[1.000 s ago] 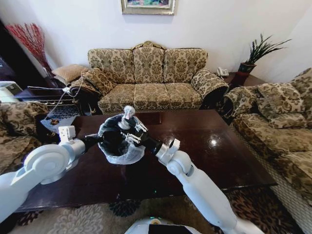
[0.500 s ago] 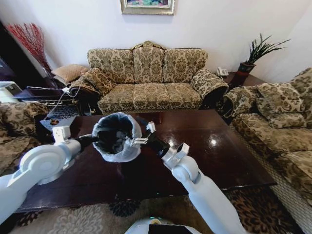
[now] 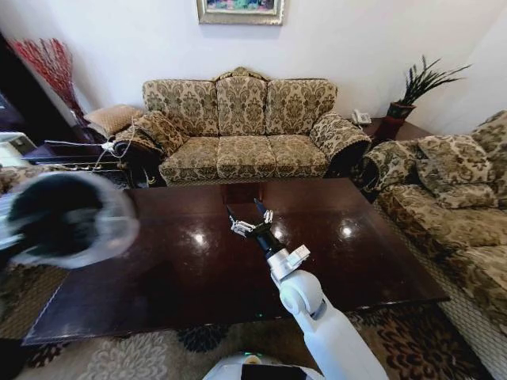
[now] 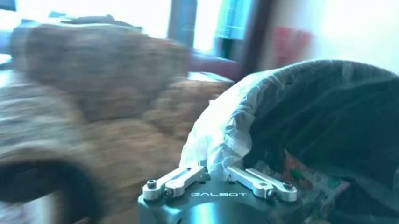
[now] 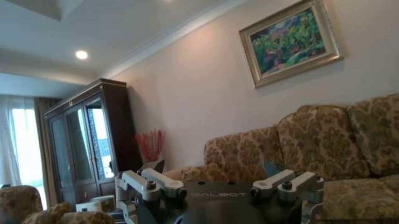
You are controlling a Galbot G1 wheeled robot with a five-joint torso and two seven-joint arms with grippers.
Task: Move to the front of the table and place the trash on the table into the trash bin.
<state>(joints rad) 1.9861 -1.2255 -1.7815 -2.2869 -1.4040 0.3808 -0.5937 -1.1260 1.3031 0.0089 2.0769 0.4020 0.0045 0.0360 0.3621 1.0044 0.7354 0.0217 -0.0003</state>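
The right arm (image 3: pixel 329 336) is a smooth, glossy white tube with a rounded ball-like joint, narrowing to a silver collar and a black wrist. Its gripper (image 3: pixel 245 215) has slim black fingers on pale silvery linkages. In both wrist views the gripper base (image 5: pixel 219 201) is a dark metallic cylinder lettered GALBOT, flanked by silver link bars fastened with round screws. A white rounded body edge (image 3: pixel 261 369) shows near the bottom.

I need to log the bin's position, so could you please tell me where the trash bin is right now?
In the head view the trash bin is at the far left, off the table's left end; the left gripper holds its lined rim.
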